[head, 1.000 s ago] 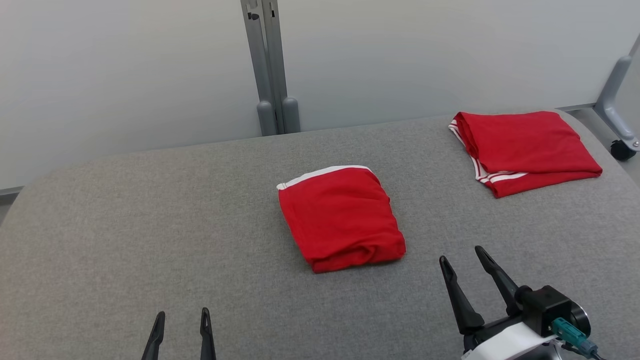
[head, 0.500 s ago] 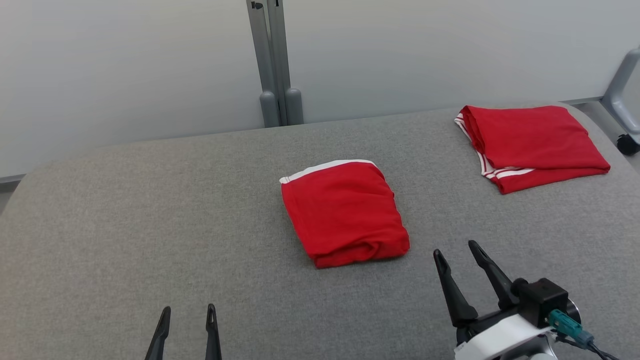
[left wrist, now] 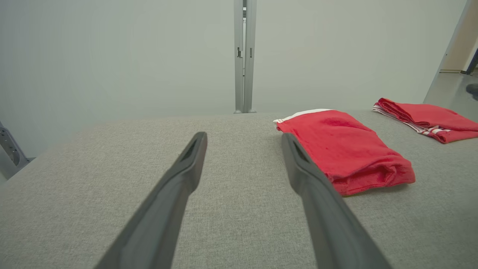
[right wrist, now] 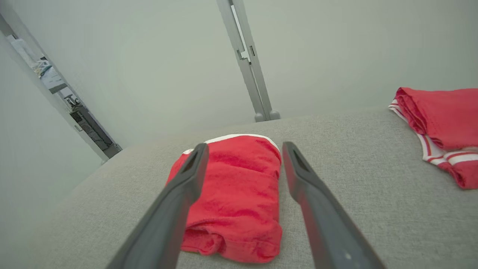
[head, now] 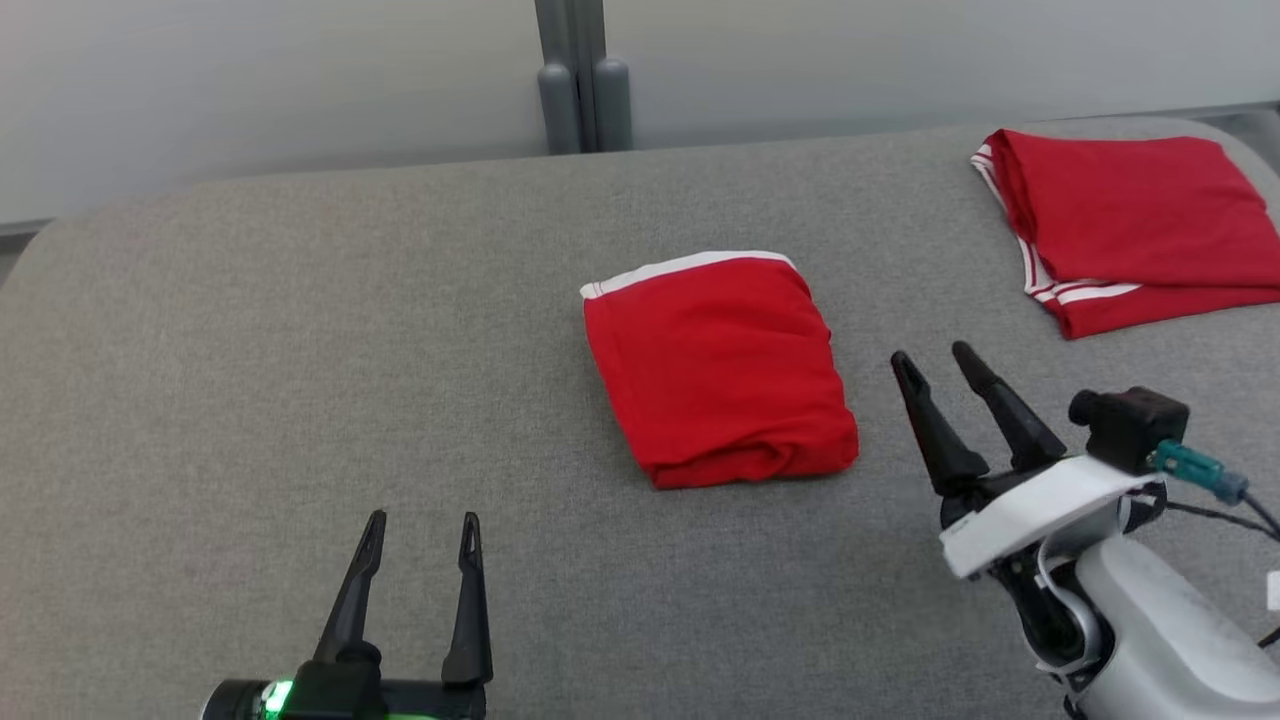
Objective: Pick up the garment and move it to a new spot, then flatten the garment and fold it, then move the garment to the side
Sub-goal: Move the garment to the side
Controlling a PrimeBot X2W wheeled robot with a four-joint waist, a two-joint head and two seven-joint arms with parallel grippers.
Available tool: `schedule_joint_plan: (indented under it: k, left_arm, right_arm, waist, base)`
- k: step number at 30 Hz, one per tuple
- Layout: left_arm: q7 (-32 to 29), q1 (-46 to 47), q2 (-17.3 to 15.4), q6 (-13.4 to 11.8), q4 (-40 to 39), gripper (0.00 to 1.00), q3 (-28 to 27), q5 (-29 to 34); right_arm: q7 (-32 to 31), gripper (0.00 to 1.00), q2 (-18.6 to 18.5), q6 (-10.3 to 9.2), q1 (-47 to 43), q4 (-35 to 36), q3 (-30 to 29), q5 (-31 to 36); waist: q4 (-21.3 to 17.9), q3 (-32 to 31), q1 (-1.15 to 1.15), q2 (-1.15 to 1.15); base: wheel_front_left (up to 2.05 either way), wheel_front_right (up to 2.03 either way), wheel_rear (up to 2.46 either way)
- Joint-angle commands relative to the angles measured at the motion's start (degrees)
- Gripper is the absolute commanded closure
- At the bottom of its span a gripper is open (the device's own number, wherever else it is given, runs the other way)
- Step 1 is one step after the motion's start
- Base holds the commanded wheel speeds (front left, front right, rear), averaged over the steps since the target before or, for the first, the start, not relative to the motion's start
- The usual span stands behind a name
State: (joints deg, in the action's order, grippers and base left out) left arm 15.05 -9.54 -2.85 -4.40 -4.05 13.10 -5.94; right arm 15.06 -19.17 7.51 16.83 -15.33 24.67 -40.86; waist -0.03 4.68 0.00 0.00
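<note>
Grey table (head: 200, 350): spread right pincer (head: 930, 353) faces garment (head: 720, 365).

Garment (head: 720, 370): plain red, white band along the far edge. Second garment (head: 1130, 220): same red, thin white stripes at the hem. Table cover (head: 250, 350): mid grey, fine woven fleck. Wall (head: 250, 80): plain pale grey-white. Post (head: 583, 70): darker grey. Left gripper (head: 422, 517): black, green light (head: 277, 695) at its base. Right gripper (head: 931, 352): black, white shell (head: 1030, 505) behind, teal plug (head: 1190, 470).

Soft red cloth garment (head: 720, 370), matt
</note>
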Motion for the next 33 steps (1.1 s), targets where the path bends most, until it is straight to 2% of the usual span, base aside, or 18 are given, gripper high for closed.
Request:
schedule_joint_plan:
  k: [1,8,14,18,24,25,26,27,28,33]
  left_arm:
    - [0.1,1.6,-0.1,-0.3,-0.3,0.0,0.3,0.7]
    - [0.1,5.8,-0.1,-1.0,-0.5,0.0,2.4,0.8]
    - [0.1,8.9,-0.1,-1.3,-0.1,0.0,5.0,0.3]
    - [0.1,10.5,-0.1,-1.7,0.0,0.0,6.3,0.1]
    - [0.1,11.7,-0.1,-2.2,0.3,0.0,7.7,-0.2]
    - [0.1,11.9,-0.1,-2.3,0.4,0.0,7.8,-0.2]
    - [0.1,12.0,-0.1,-2.3,0.4,0.0,8.0,-0.1]
    - [0.1,12.1,-0.1,-2.3,0.5,0.0,8.0,-0.1]
    - [0.1,12.2,-0.1,-2.4,0.5,0.0,8.1,0.0]
    - [0.1,12.7,-0.1,-2.5,0.0,0.0,8.1,0.9]
  right_arm:
    - [0.1,0.0,-1.4,-0.06,1.9,-0.9,1.1,-4.5]
    - [-8.6,0.0,-10.9,-0.04,11.1,-1.8,7.4,-28.6]
    - [-19.5,0.0,-14.5,-0.04,15.6,-3.0,7.1,-44.4]
    - [-24.8,0.0,-15.5,-0.04,17.2,-4.0,6.1,-49.4]
    - [-29.0,0.0,-14.7,-0.04,18.5,-5.1,6.2,-51.6]
    - [-29.5,0.04,-14.5,-0.04,18.7,-5.0,6.2,-51.7]
    - [-30.0,0.38,-14.2,-0.04,18.8,-4.9,6.3,-51.9]
    - [-30.4,0.87,-14.1,-0.04,18.9,-4.5,6.4,-51.7]
    - [-30.2,1.0,-14.2,-0.04,19.1,-3.7,6.5,-50.7]
    - [-26.4,1.0,-16.6,-0.04,20.1,-1.3,6.6,-45.7]
  waist:
    - [3.2,4.9,0.0,0.0]
    - [5.3,11.1,0.0,0.0]
    - [6.9,14.8,0.0,0.0]
    - [7.8,16.5,0.0,0.0]
    - [8.9,17.7,0.0,0.0]
    - [9.0,17.9,0.0,0.0]
    - [9.0,18.1,0.0,0.0]
    - [9.1,18.2,0.0,0.0]
    - [9.1,18.4,0.0,0.0]
    - [8.6,18.9,0.0,0.0]
  base:
    - [0.0,0.0,0.0]
    - [0.0,0.0,0.0]
    - [0.0,0.0,0.0]
    - [0.0,0.0,0.0]
    - [0.0,0.0,0.0]
    - [0.0,0.0,0.0]
    - [0.0,0.0,0.0]
    - [0.0,0.0,0.0]
    - [0.0,0.0,0.0]
    - [0.0,0.0,0.0]
